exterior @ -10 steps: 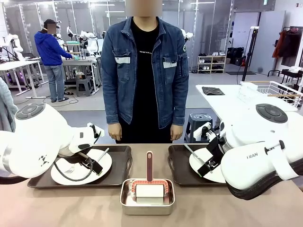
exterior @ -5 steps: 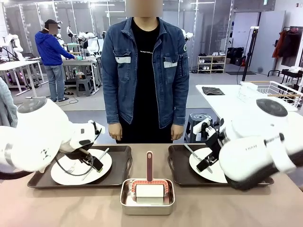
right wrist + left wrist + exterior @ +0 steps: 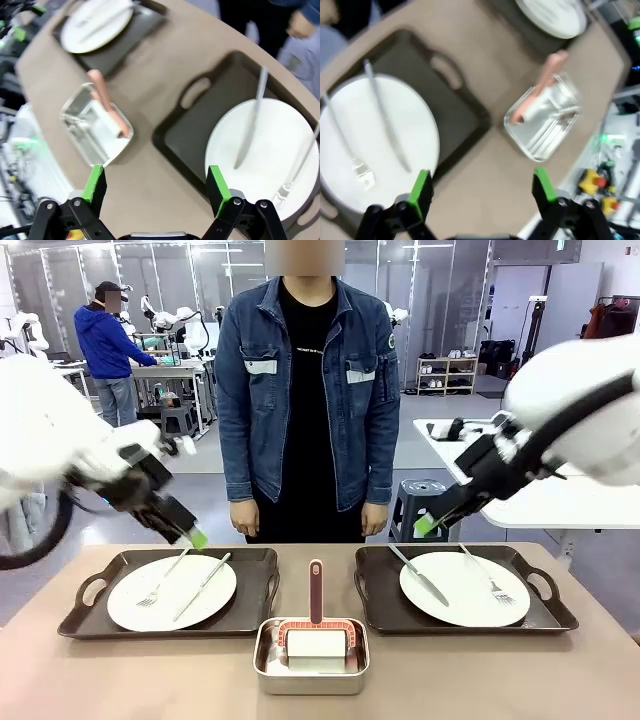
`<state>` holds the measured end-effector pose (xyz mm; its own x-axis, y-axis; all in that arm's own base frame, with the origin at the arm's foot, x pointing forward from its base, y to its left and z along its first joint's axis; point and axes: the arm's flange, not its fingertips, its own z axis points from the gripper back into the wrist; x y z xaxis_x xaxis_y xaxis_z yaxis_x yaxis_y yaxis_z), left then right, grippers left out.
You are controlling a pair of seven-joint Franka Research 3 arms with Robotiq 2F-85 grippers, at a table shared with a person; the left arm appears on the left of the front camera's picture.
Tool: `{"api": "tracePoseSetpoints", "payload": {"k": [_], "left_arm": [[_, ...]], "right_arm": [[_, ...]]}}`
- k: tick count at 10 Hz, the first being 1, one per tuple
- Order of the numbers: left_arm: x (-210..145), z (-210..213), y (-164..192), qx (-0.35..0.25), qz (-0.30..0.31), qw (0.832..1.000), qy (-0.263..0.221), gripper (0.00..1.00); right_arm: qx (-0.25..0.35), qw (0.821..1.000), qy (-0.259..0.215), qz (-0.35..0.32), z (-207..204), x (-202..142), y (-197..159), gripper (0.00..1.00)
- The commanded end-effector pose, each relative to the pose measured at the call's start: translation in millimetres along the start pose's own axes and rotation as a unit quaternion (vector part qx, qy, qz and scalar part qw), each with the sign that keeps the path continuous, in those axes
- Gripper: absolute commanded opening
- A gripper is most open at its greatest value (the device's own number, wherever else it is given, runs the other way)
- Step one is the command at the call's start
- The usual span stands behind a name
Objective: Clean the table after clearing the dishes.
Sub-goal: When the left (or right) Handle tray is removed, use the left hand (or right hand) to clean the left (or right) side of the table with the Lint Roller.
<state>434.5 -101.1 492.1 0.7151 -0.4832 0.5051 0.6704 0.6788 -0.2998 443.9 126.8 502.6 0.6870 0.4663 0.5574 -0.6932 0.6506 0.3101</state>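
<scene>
Two round white plates sit on the beige tabletop (image 3: pixel 110 675), each on a dark handled tray. On the left tray (image 3: pixel 255 590) the left plate (image 3: pixel 210 602) carries a knife (image 3: pixel 203 585) and fork (image 3: pixel 160 585) side by side; on the right tray (image 3: pixel 378 605) the right plate (image 3: pixel 465 590) carries its own knife (image 3: pixel 420 577) and fork (image 3: pixel 488 578). Between the trays, nearer the robot, a square steel pan (image 3: pixel 262 660) holds a reddish-handled brush (image 3: pixel 316 590) with a white head. The left arm's jaws hang in the air above the left tray's far edge, green pads (image 3: pixel 420 192) spread wide with nothing between them. The right arm's jaws hover above the far left corner of the right tray, pads (image 3: pixel 217 182) likewise spread and empty. A person (image 3: pixel 307 390) in a denim jacket stands at the far side of the tabletop, arms down
</scene>
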Motion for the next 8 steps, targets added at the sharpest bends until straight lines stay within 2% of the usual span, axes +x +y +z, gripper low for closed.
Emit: {"api": "tracePoseSetpoints", "payload": {"k": [1, 2, 3, 4, 6, 7, 8], "left_arm": [[-19, 58, 33, -0.147, 0.04, 0.988, -0.037, 1.0], [-39, 89, 47, -0.201, 0.057, 0.973, -0.098, 1.0], [-63, 108, 63, -0.235, 0.076, 0.959, -0.138, 1.0], [-91, 123, 83, -0.256, 0.122, 0.946, -0.157, 1.0], [-159, 150, 120, -0.277, 0.185, 0.919, -0.213, 1.0], [-200, 167, 135, -0.281, 0.222, 0.902, -0.242, 1.0], [-234, 185, 143, -0.269, 0.247, 0.895, -0.256, 1.0]], "right_arm": [[0.138, 0.987, -0.016, -0.08, 20, -9, -40, 1.0], [0.216, 0.968, -0.056, -0.119, 38, -24, -58, 1.0], [0.273, 0.946, -0.092, -0.145, 55, -45, -77, 1.0], [0.312, 0.924, -0.124, -0.18, 68, -70, -97, 1.0], [0.319, 0.901, -0.181, -0.23, 99, -131, -130, 1.0], [0.312, 0.888, -0.214, -0.262, 118, -172, -147, 1.0], [0.301, 0.88, -0.232, -0.285, 136, -207, -158, 1.0]]}}
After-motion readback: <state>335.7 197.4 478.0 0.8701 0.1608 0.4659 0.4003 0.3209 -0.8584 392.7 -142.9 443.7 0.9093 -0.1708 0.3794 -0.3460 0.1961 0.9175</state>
